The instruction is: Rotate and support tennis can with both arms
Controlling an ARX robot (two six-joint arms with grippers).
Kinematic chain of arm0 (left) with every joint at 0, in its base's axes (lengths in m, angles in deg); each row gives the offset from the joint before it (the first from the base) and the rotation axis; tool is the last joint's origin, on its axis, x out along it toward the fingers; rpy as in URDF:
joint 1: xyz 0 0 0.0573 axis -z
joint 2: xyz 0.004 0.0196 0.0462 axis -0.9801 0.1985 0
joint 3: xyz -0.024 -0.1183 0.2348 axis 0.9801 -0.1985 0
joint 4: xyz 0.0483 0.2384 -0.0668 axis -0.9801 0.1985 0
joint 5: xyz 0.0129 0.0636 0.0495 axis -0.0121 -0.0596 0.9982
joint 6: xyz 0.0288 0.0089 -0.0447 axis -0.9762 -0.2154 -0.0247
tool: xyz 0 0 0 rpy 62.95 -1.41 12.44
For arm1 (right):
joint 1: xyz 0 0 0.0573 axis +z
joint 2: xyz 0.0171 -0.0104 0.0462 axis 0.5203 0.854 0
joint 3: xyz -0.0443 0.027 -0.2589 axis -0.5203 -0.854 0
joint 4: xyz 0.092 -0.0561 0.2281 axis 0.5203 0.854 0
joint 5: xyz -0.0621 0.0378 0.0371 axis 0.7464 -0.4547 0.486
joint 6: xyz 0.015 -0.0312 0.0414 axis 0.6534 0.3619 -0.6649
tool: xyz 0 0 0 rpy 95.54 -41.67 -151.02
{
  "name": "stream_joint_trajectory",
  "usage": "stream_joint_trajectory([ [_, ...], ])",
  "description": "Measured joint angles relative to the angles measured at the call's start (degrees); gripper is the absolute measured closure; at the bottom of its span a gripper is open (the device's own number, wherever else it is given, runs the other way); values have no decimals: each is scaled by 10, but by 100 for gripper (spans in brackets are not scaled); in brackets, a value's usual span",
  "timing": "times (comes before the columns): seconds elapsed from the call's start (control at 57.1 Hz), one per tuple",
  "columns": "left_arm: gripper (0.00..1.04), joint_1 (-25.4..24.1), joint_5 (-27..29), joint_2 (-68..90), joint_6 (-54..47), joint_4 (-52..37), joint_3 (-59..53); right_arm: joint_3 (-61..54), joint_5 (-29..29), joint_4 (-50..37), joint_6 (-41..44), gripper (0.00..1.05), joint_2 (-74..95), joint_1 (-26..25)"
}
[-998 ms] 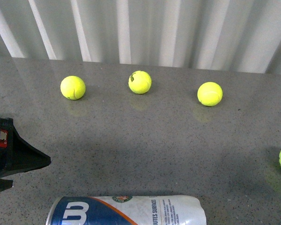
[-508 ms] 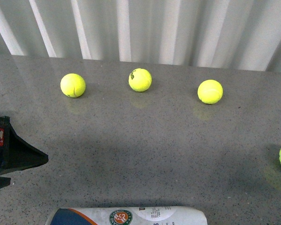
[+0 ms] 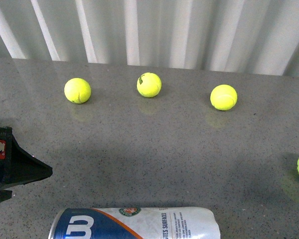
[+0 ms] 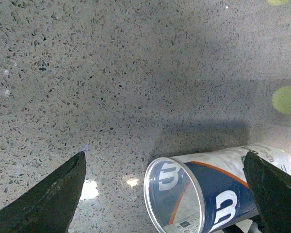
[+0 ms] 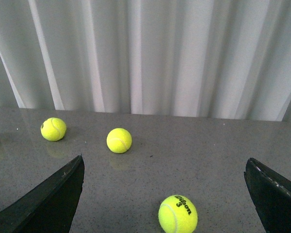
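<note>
Left wrist view: tennis can [image 4: 223,187] between spread fingers [image 4: 51,199].

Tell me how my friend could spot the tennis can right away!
Find the grey speckled table before the white curtain. The tennis can lies on its side at the very front. Unlike the round yellow balls, it is a long tube with a navy label and white W.

Grey speckled tabletop [image 3: 154,149] bearing the tennis can [image 3: 139,224] on its side and scattered yellow balls [image 3: 77,90]
</note>
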Motion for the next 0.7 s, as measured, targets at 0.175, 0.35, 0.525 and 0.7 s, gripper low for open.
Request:
stream_joint_trajectory([
  [0.175,7,2,0,0,0,-3,-3,0,0,0,0,7,0,0],
  [0.35,7,9,0,1,3,-12,-5,0,0,0,0,7,0,0],
  [0.525,7,49,5,14,35,-59,-21,0,0,0,0,7,0,0],
  [0.7,7,100,16,46,89,-127,-33,0,0,0,0,7,0,0],
])
